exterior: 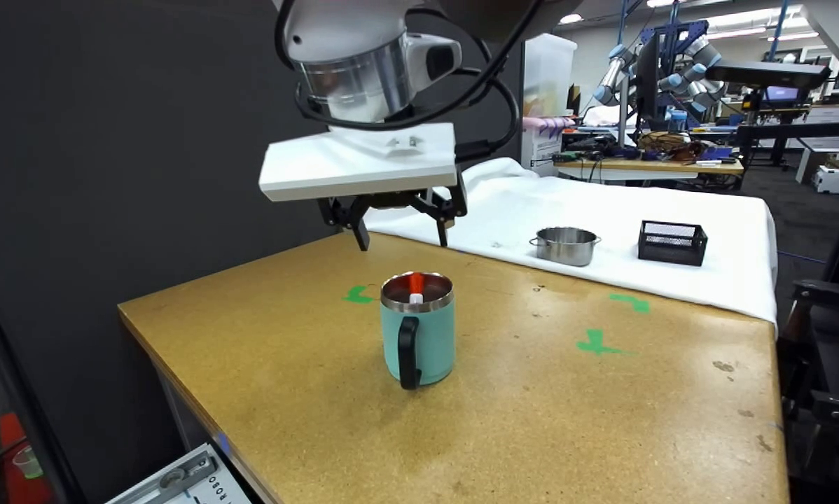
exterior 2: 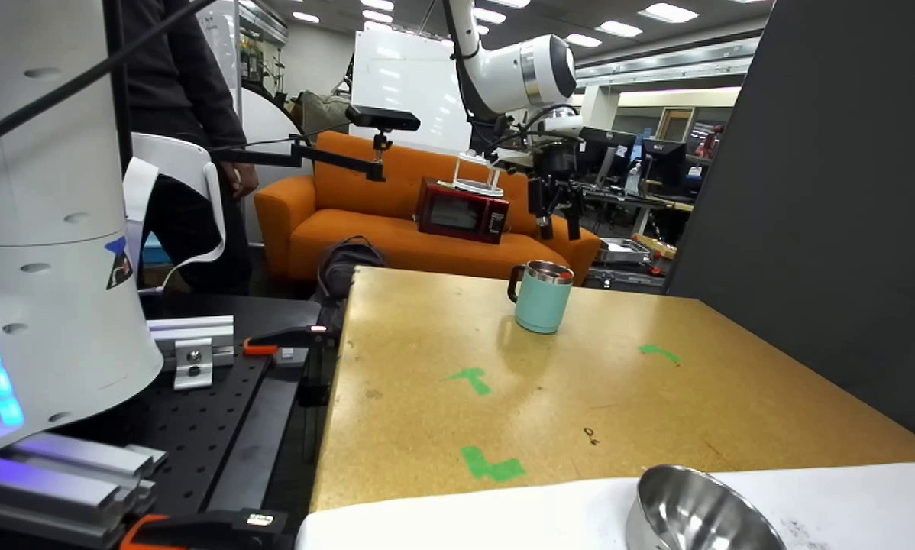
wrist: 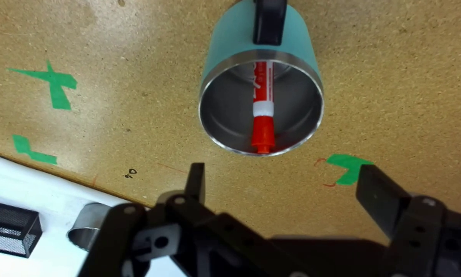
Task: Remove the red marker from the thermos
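The thermos, a teal cup with a metal rim and black handle, stands upright on the wooden table in both exterior views (exterior: pixel 439 343) (exterior 2: pixel 541 307) and in the wrist view (wrist: pixel 230 40). The red marker (wrist: pixel 263 129) stands inside it, leaning, with its red cap against the rim opposite the handle. In the exterior views it shows as a red and white piece (exterior: pixel 417 283) and a small red spot (exterior 2: pixel 565 275); its lower end is hidden. My gripper (exterior: pixel 403 243) is open and empty above the thermos, apart from it. Its fingers (wrist: pixel 281 166) are spread wide.
A metal pot (exterior: pixel 566 246) and a black mesh basket (exterior: pixel 671 243) stand on a white cloth (exterior: pixel 727 287) along one table edge. Green tape marks (exterior: pixel 596 342) lie on the wooden table (exterior: pixel 286 392). A dark panel (exterior: pixel 146 140) rises beside the table.
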### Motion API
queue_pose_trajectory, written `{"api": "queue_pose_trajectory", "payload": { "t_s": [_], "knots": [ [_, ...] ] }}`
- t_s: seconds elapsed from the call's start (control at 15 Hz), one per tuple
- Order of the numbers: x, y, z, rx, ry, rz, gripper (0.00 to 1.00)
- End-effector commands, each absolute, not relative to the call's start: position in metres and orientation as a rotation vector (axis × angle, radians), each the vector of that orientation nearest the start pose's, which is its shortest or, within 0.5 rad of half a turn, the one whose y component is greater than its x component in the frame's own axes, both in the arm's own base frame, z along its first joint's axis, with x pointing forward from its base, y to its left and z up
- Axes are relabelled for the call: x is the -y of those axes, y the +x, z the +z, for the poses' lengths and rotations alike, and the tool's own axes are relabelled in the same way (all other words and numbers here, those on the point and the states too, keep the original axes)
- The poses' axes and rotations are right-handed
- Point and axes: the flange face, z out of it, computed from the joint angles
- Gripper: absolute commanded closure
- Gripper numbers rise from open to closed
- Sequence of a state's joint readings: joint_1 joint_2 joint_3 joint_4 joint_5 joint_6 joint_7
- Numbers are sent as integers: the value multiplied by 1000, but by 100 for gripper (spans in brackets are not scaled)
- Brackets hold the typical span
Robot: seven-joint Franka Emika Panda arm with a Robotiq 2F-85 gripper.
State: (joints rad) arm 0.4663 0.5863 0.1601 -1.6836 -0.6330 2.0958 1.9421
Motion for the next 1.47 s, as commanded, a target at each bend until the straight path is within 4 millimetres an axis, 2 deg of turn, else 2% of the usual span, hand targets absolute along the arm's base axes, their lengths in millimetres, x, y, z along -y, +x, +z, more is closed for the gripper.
{"api": "queue_pose_trajectory", "payload": {
  "t_s": [0.0,0.07,0.13,0.2,0.27,0.4,0.53,0.6,0.73,0.8,0.87,1.13,1.4],
  "knots": [
    [-348,553,251,-1551,-2966,-590,6],
    [-346,551,248,-1559,-2971,-587,9],
    [-343,550,245,-1566,-2976,-580,24],
    [-341,550,241,-1569,-2980,-577,27],
    [-338,549,238,-1572,-2985,-573,36],
    [-334,549,233,-1575,-2988,-570,44],
    [-332,550,229,-1568,-2987,-570,44],
    [-333,550,229,-1562,-2984,-571,35],
    [-338,549,230,-1544,-2980,-582,33],
    [-342,550,231,-1531,-2977,-586,28],
    [-346,548,233,-1516,-2975,-591,28],
    [-358,544,235,-1485,-2977,-595,42],
    [-361,542,235,-1495,-2978,-591,32]
  ]
}}
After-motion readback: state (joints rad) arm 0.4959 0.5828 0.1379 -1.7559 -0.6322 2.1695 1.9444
